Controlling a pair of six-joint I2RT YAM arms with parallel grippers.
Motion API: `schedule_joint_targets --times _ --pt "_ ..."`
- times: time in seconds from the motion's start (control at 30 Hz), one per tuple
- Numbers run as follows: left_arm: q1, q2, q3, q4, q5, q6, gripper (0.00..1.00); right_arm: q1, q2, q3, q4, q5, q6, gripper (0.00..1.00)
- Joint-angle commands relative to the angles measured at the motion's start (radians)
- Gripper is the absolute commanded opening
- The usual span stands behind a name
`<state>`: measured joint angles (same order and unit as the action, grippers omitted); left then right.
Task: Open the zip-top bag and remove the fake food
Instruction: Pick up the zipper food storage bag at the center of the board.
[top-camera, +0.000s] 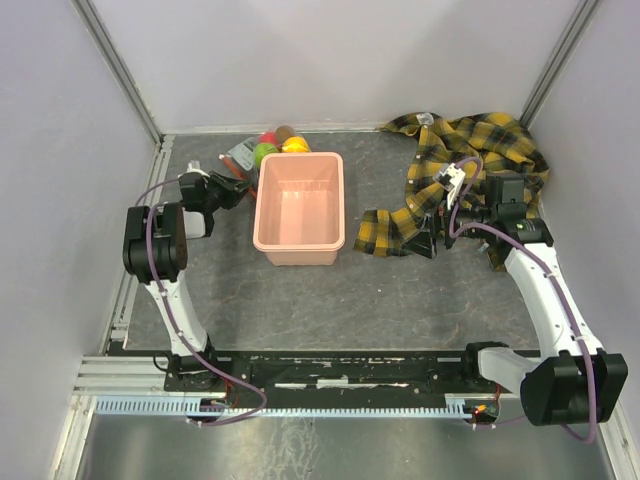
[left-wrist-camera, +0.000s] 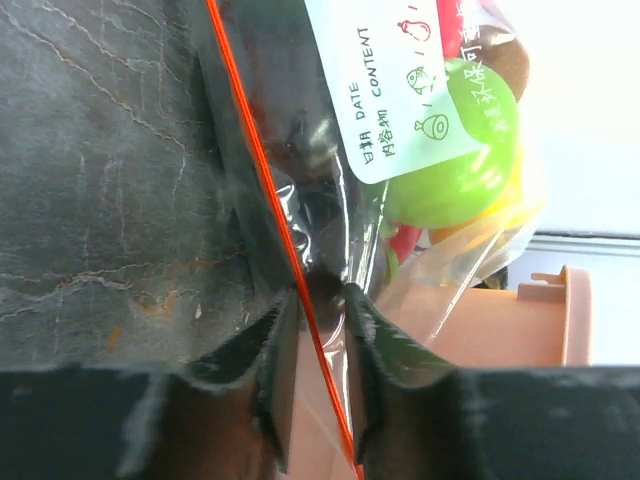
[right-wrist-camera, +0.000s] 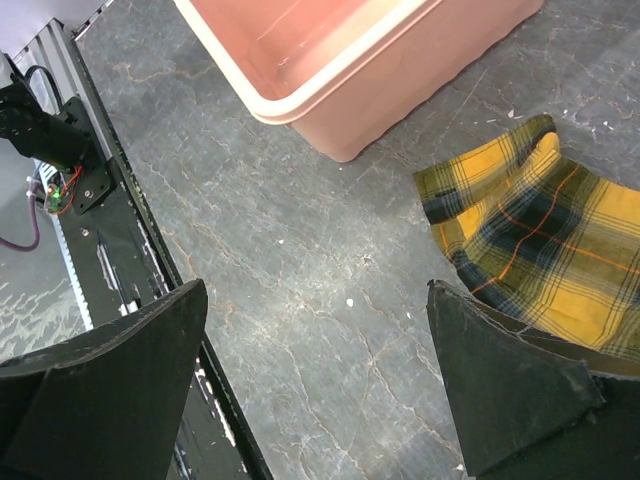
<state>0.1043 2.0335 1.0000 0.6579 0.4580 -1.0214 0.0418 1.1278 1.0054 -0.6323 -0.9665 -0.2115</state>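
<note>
While the left gripper (left-wrist-camera: 322, 300) sits at the far left corner of the pink tub (top-camera: 299, 246), its jaws are still closing on the zip-top bag (left-wrist-camera: 290, 180), with a small gap left around the clear crinkled plastic right at the orange-red zip strip (left-wrist-camera: 255, 150), which runs between the two dark fingers in the left wrist view. Inside the bag the fake food (left-wrist-camera: 455, 185) is bunched together: a light green fruit lies under a white printed label (left-wrist-camera: 400, 90), with red, yellow-orange and brown pieces close around it. From above, the bag lies on the gray tabletop (top-camera: 350, 300) just behind the tub's far rim, toward its left end; whether it touches the rim cannot be told. On the other side, the right gripper (right-wrist-camera: 315, 290) hangs over bare tabletop with its jaws spread wide and nothing between them, just beside the near edge of the yellow-and-black plaid shirt (top-camera: 470, 150), which lies crumpled toward the far right corner.
</note>
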Motion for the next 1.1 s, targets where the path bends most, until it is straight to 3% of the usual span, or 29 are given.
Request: schedule_joint_targets --times 0.0,0.1,0.33,0.43,0.57,0.87,1.07 --pt "0.001 0.024 0.042 0.078 0.037 -0.055 0.23 0.000 -0.007 0.010 0.004 -0.055 -0.029 0.99" --pt "0.001 0.033 0.043 0.090 0.054 -0.054 0.04 0.000 -0.006 0.016 -0.003 -0.070 -0.028 0.99" --pt "0.013 -0.094 -0.007 0.060 0.012 0.003 0.03 0.000 -0.019 0.018 -0.007 -0.078 -0.026 0.99" --pt "0.025 -0.228 -0.047 -0.078 -0.066 0.061 0.03 0.000 -0.024 0.020 -0.007 -0.082 -0.022 0.99" --pt "0.027 -0.452 -0.173 -0.211 -0.243 0.020 0.03 0.001 -0.026 0.023 -0.007 -0.089 -0.014 0.99" --pt "0.025 -0.893 -0.264 -0.658 -0.451 0.064 0.03 0.001 -0.052 0.022 -0.006 -0.115 -0.007 0.99" --pt "0.026 -1.077 -0.183 -0.871 -0.439 0.180 0.03 0.000 -0.049 0.001 0.021 -0.186 0.010 0.99"
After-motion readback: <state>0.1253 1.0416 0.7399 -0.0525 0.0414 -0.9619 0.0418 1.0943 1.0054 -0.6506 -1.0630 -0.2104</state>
